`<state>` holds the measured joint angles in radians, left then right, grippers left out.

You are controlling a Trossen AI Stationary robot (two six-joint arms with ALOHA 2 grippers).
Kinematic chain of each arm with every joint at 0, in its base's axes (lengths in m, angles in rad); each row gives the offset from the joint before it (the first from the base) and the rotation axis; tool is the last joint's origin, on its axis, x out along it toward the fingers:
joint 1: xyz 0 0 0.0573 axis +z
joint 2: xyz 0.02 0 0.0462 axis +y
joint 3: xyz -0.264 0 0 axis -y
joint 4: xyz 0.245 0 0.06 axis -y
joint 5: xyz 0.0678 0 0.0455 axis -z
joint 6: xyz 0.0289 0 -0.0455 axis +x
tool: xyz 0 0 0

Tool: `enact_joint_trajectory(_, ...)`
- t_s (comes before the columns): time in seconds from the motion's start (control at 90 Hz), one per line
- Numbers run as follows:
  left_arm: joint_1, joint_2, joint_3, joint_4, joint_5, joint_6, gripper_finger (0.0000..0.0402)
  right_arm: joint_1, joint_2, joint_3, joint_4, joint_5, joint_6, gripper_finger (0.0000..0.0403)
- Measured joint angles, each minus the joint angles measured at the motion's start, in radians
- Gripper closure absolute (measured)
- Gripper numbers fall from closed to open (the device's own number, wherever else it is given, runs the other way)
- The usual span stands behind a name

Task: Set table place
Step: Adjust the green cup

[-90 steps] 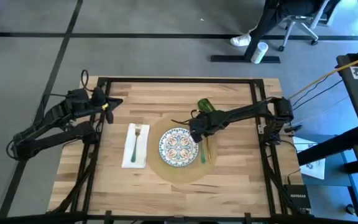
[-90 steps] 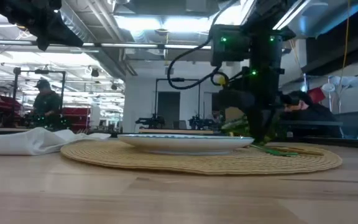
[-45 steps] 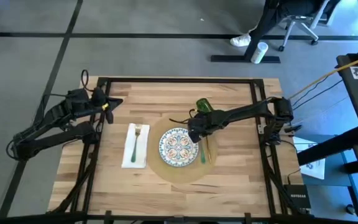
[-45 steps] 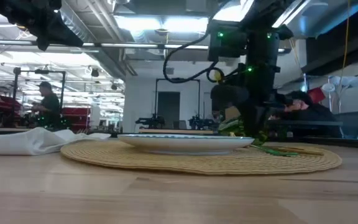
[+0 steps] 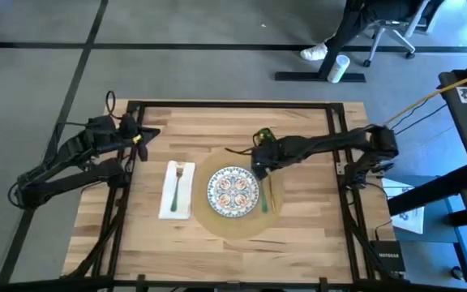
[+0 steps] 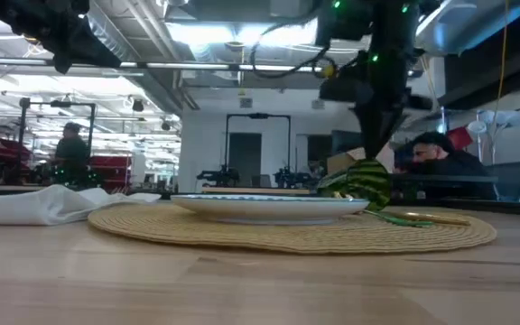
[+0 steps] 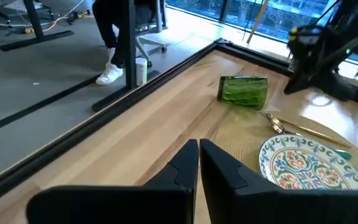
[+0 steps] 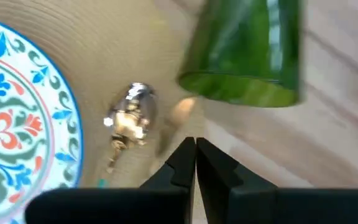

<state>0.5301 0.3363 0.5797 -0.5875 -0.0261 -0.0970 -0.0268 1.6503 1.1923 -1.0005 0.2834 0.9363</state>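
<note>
Lying placemat: the round tan placemat (image 5: 235, 197) is seen flat on the table (image 5: 298, 235), about midway between the left and right edges and slightly nearer the right one.
Plate: a patterned plate (image 5: 232, 191) with a white rim is set on the middle of the placemat.
Cutlery on the mat: a green-handled spoon and a gold piece are laid just beside the plate's right side, on the placemat.
Green glass: a green tumbler (image 7: 243, 91) is seen lying on its side at the placemat's far edge, toward the table's far edge; its open rim is shown in the right wrist view (image 8: 241, 56).
Right gripper: the right gripper (image 5: 259, 158) is held above the far right part of the placemat, close over the tumbler and the spoon's bowl; its fingers (image 8: 185, 163) are pressed together with nothing between them.
Napkin: a white napkin (image 5: 177, 190) is laid on the table just left of the placemat, touching its edge.
Fork: a green-handled fork (image 5: 176, 186) is laid on the napkin, lengthwise.
Left gripper: the left gripper (image 5: 146, 136) is parked over the table's far left corner, well apart from the napkin; its fingers (image 7: 188, 165) are closed against each other and empty.
Beyond the table: a person's legs and a white shoe (image 5: 314, 53) are seen on the floor past the far edge, by an office chair (image 5: 392, 32).
</note>
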Motion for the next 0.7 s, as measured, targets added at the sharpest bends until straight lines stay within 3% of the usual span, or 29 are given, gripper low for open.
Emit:
enact_joint_trajectory(0.167, 0.000, 0.000, 0.000, 0.001, 0.000, 0.000, 0.0402, -0.019, -0.012, 0.000, -0.043, 0.013, -0.148, 0.0381)
enact_joint_trajectory(0.467, 0.000, 0.000, 0.000, 0.001, 0.000, 0.000, 0.0402, -0.040, -0.009, 0.000, -0.041, 0.150, -0.378, 0.0287)
enact_joint_trajectory(0.7, 0.000, 0.000, 0.000, 0.001, 0.000, 0.000, 0.0402, -0.038, -0.006, 0.000, -0.050, 0.180, -0.508, 0.0279)
